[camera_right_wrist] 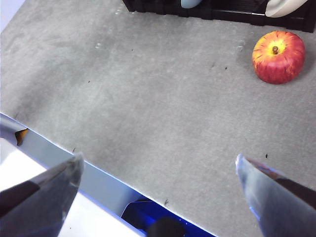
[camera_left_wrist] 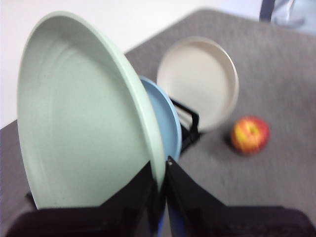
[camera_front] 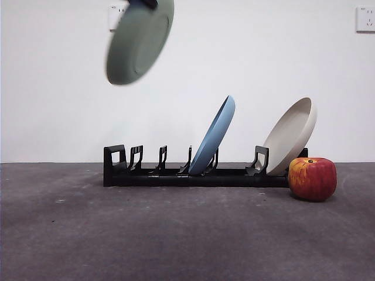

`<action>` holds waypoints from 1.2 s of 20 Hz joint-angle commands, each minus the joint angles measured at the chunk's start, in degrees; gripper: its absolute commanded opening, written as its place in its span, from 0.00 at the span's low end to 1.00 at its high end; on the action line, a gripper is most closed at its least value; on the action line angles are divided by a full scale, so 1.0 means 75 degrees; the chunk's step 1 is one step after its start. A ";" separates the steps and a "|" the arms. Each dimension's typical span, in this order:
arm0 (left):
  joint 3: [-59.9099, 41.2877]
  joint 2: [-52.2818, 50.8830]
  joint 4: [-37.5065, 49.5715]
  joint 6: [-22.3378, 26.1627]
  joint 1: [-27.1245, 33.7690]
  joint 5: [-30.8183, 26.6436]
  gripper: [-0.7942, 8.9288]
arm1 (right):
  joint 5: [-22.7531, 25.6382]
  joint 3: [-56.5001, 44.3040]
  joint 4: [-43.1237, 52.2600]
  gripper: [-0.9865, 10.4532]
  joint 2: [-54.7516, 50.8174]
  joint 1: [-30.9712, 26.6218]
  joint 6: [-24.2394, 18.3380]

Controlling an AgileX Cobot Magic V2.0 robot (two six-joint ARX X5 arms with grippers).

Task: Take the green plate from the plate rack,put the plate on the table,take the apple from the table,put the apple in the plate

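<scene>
Three round plates: one pale green plate (camera_front: 139,42), one blue plate (camera_front: 214,136), one beige plate (camera_front: 291,136). One long black plastic rack (camera_front: 176,174). One round red apple (camera_front: 313,178). Two wall sockets (camera_front: 365,19).

Matte pale sage-green round plate (camera_front: 139,42); smooth light-blue round plate (camera_front: 213,137); beige round plate (camera_front: 291,135); black plastic slotted rack (camera_front: 176,170); round red apple (camera_front: 313,178) streaked yellow-orange; dark grey, faintly speckled table (camera_front: 146,234); white wall (camera_front: 58,105).
</scene>
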 commanded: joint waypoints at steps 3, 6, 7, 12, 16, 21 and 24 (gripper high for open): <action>-0.0023 -0.0309 -0.1684 0.1218 -0.1352 -0.1215 0.08 | -0.0017 0.0012 0.0015 0.66 -0.0006 0.0020 0.0026; -0.0064 -0.0044 -0.2390 0.1387 -0.2323 -0.1845 0.08 | -0.0017 0.0012 0.0017 0.66 -0.0006 0.0020 0.0020; -0.0114 0.0105 -0.2454 0.1402 -0.2707 -0.2224 0.08 | -0.0020 0.0012 0.0017 0.66 -0.0006 0.0020 0.0020; -0.1017 0.0790 -0.1988 0.1743 -0.3844 -0.3045 0.08 | -0.0020 0.0012 0.0017 0.66 -0.0006 0.0020 0.0026; -0.2279 0.1177 -0.0766 0.1897 -0.4182 -0.3532 0.08 | -0.0020 0.0012 0.0017 0.66 -0.0006 0.0020 0.0023; -0.3480 0.1827 0.1215 0.2655 -0.4610 -0.4264 0.08 | -0.0023 0.0012 0.0017 0.66 -0.0006 0.0020 0.0023; -0.3579 0.2413 0.1751 0.2742 -0.4759 -0.4625 0.08 | -0.0023 0.0012 0.0017 0.66 -0.0006 0.0020 0.0023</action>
